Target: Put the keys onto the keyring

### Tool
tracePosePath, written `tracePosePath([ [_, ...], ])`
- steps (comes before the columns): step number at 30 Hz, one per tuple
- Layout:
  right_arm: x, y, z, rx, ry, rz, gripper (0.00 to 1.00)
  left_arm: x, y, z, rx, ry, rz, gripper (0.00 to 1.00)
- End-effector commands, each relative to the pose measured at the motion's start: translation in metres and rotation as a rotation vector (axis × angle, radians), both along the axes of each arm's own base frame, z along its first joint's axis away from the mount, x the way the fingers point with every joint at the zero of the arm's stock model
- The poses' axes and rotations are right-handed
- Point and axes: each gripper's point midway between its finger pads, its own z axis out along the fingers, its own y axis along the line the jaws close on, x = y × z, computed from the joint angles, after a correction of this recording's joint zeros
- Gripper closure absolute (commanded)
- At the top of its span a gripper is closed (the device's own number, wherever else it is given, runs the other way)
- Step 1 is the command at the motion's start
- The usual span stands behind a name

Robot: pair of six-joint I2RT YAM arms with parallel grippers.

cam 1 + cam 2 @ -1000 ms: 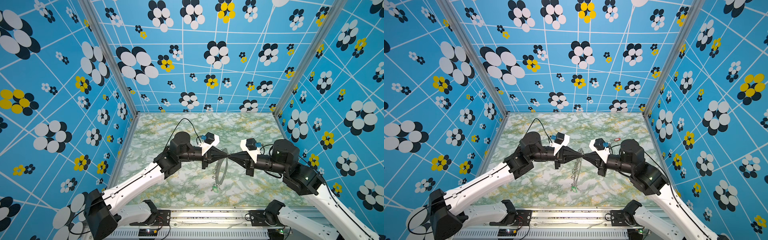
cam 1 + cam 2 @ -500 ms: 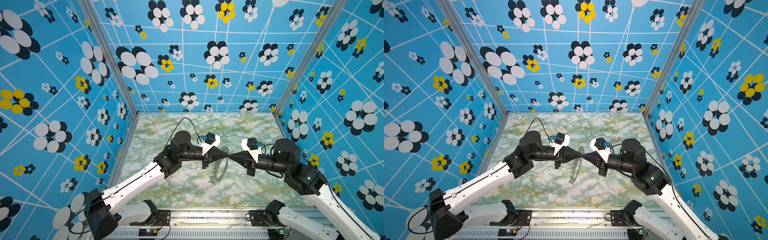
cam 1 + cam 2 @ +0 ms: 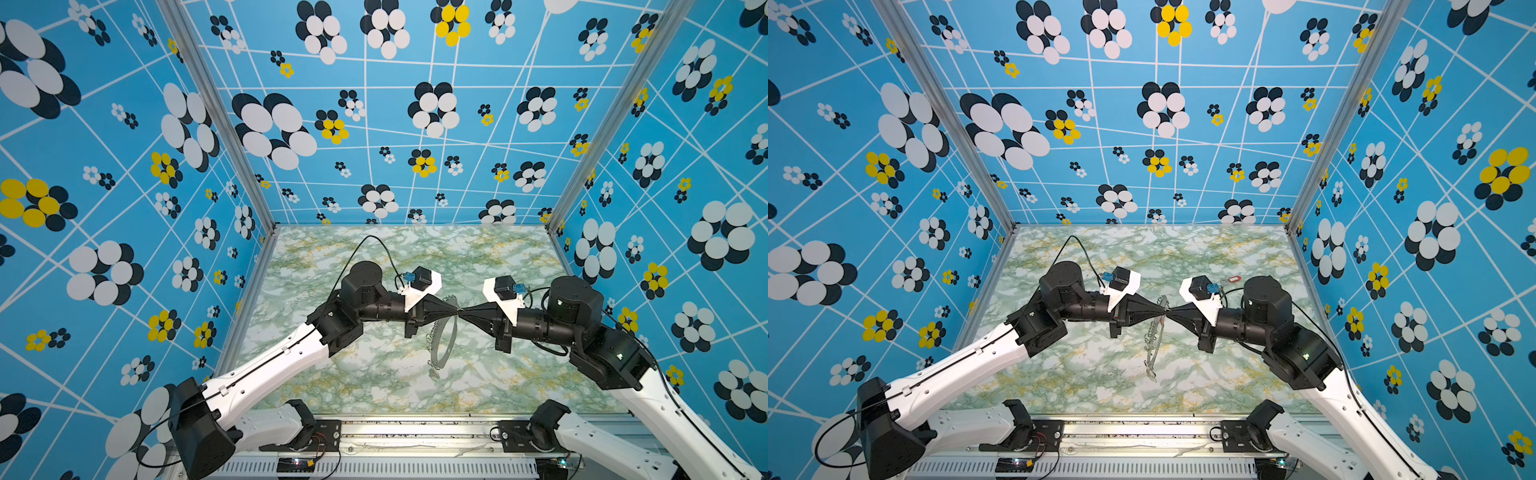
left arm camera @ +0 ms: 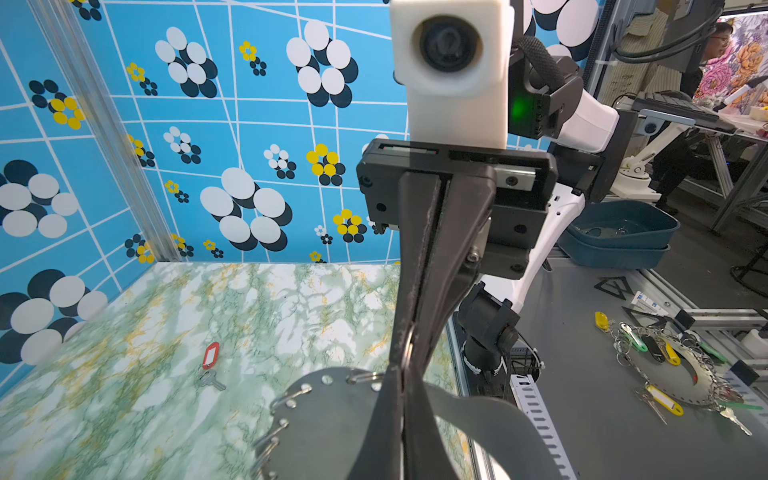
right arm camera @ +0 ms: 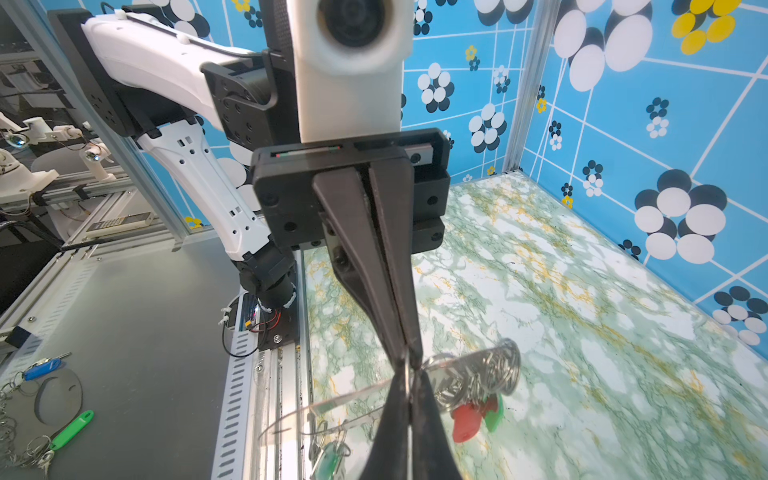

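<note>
Our left hand has just pinched shut against our closed right hand. Both now hold the large grey metal crescent keyring above the green marbled worktop, likely steadying it for threading.

Keyring cut off at the view's edge — red tag blurred, 1 teal tag cropped

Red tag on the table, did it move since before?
No. The red tag lies on the same patch of the marble table, just as far from the foot of the back wall as before.
</note>
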Motion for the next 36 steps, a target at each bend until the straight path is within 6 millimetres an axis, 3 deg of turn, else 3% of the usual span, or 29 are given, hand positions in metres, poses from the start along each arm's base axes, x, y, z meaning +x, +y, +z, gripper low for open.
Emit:
tracePosePath([
  [1, -0.007, 0.010, 0.015, 0.028, -0.046, 0.080, 1.00, -0.021, -0.011, 0.010, -0.014, -0.032, -0.095, 1.00],
  [12, -0.008, 0.005, 0.013, 0.005, -0.044, 0.059, 1.00, -0.014, -0.006, 0.020, -0.046, -0.115, -0.018, 1.00],
  [27, -0.011, -0.002, 0.013, -0.026, -0.056, 0.047, 0.82, -0.010, 0.003, 0.029, -0.059, -0.132, 0.030, 1.00],
  [32, -0.012, -0.004, 0.009, -0.042, -0.048, 0.044, 0.83, -0.009, 0.005, 0.030, -0.062, -0.133, 0.043, 1.00],
  [36, -0.011, -0.008, 0.008, -0.055, -0.057, 0.019, 0.75, -0.009, 0.007, 0.032, -0.064, -0.140, 0.049, 1.00],
])
